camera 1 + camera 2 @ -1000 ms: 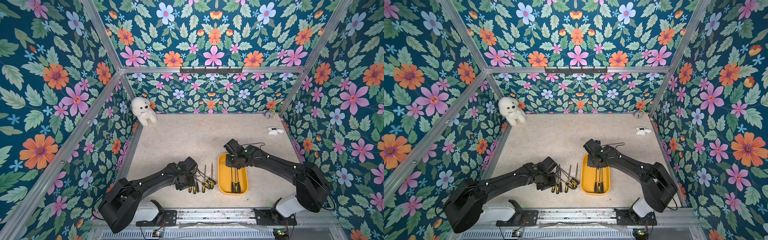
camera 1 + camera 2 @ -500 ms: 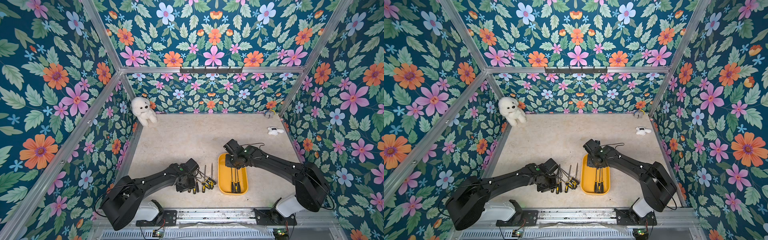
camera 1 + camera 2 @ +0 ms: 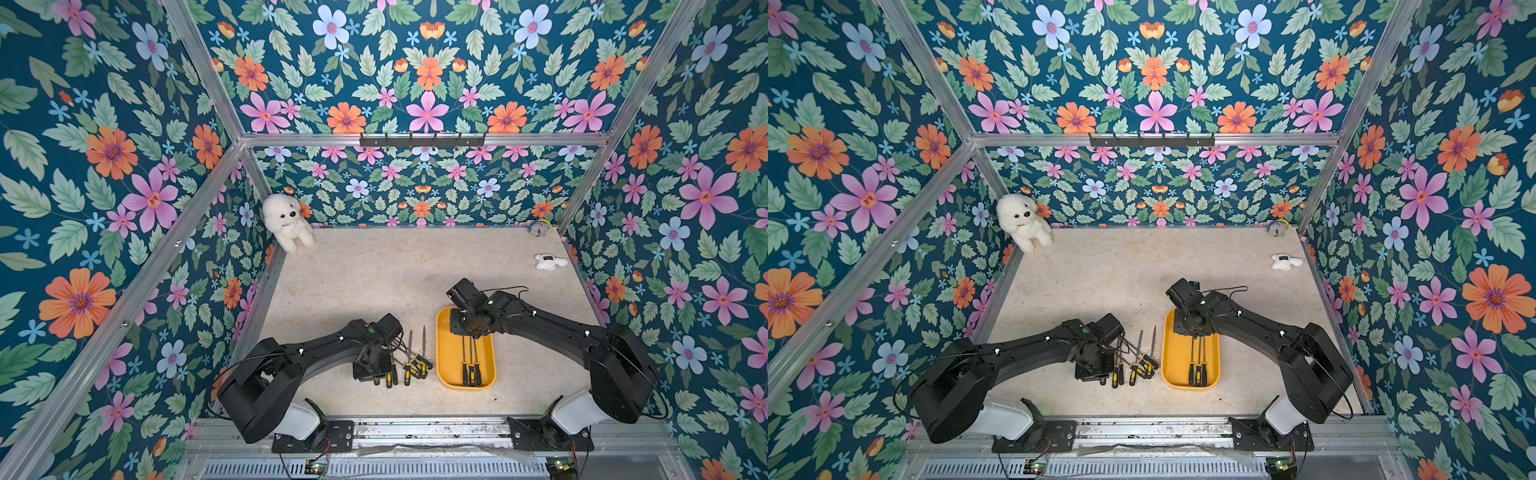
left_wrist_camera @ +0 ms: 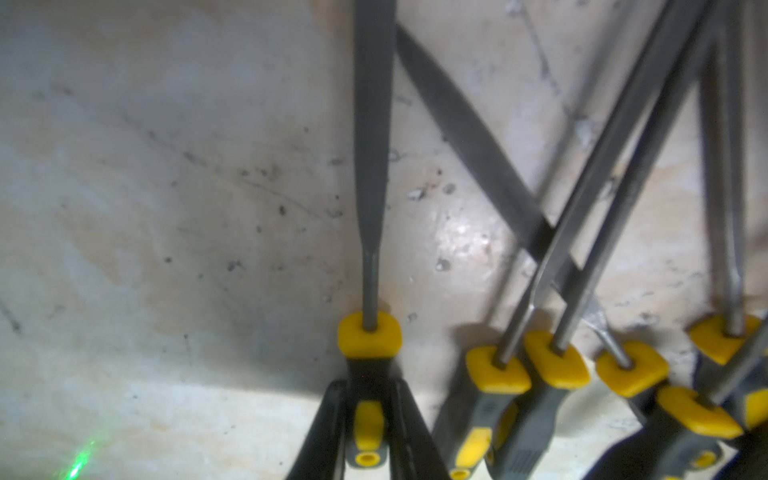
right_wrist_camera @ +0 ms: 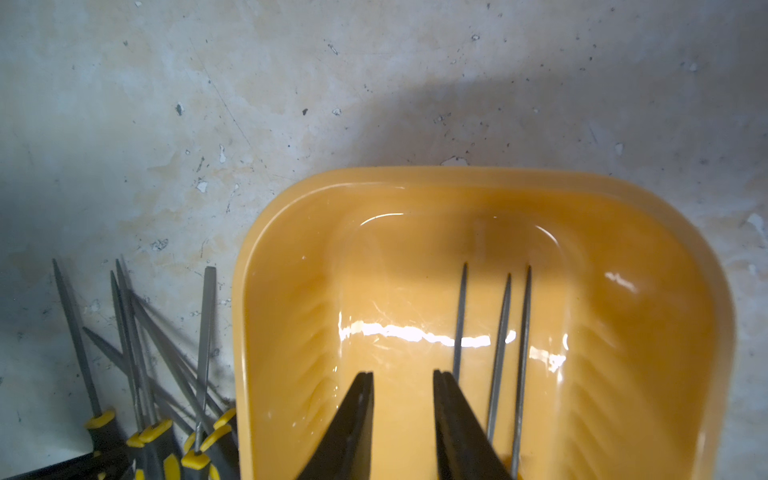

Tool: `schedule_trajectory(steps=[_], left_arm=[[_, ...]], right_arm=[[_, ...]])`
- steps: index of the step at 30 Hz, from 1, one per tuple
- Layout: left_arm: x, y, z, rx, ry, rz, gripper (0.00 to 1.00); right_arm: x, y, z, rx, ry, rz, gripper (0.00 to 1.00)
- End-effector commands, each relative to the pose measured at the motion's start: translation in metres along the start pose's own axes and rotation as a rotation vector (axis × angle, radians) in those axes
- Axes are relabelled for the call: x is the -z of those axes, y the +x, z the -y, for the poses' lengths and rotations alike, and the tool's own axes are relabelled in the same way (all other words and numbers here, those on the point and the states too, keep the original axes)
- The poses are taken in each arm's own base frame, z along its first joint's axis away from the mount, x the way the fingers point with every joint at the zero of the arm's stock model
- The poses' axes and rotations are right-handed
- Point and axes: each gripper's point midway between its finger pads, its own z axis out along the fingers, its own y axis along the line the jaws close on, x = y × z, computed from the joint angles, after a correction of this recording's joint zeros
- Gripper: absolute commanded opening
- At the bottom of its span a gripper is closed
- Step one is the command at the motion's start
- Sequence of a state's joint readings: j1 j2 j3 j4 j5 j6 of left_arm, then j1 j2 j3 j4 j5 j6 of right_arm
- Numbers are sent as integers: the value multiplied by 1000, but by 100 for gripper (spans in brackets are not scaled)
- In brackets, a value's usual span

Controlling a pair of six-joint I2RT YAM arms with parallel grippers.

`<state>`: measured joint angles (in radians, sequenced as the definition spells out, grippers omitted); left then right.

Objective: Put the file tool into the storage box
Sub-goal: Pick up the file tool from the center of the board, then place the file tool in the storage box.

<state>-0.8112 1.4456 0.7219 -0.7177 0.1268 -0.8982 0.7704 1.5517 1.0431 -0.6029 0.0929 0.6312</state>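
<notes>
The left gripper (image 4: pixel 368 384) has just clamped the handle of the file (image 4: pixel 372 145) farthest from the box (image 3: pixel 442 357), still on the table and ready to lift, while the right gripper (image 5: pixel 403 374) hangs parted and empty above the box.

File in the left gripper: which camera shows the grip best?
Left wrist view: the left gripper clamps the file by its handle, close up. In both top views the left arm hides that handle. The right wrist view catches the file pile at its edge, grip unclear.
</notes>
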Motion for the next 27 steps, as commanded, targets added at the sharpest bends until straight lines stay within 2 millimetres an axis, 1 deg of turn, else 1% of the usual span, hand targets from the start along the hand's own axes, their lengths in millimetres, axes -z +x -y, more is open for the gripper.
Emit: schedule_trajectory(steps=[1, 4, 7, 10, 13, 14, 16, 18, 21, 23, 27], left_arm=[[6, -11, 8, -48, 33, 57, 10], [23, -11, 12, -74, 72, 80, 6], [51, -16, 32, -127, 182, 129, 1], [79, -19, 63, -187, 336, 156, 0], [102, -14, 103, -240, 559, 136, 0], [109, -13, 115, -248, 630, 133, 0], [121, -12, 132, -252, 731, 133, 0], [128, -13, 141, -256, 786, 133, 0], [132, -12, 151, -274, 829, 117, 0], [131, -11, 154, -284, 838, 102, 0], [124, -11, 155, -289, 825, 86, 0]], right_arm=[[0, -1, -1, 7, 0, 5, 30], [2, -3, -5, 2, -16, 8, 30], [10, -10, -16, -26, -78, 24, 30], [22, -20, -29, -91, -188, 35, 33], [45, -30, -55, -156, -433, 59, 37], [56, -36, -64, -175, -526, 82, 38], [74, -42, -75, -197, -665, 111, 41], [86, -44, -84, -196, -752, 123, 43], [86, -39, -93, -163, -788, 84, 44], [84, -38, -94, -156, -787, 72, 44], [92, -43, -99, -151, -814, 86, 44]])
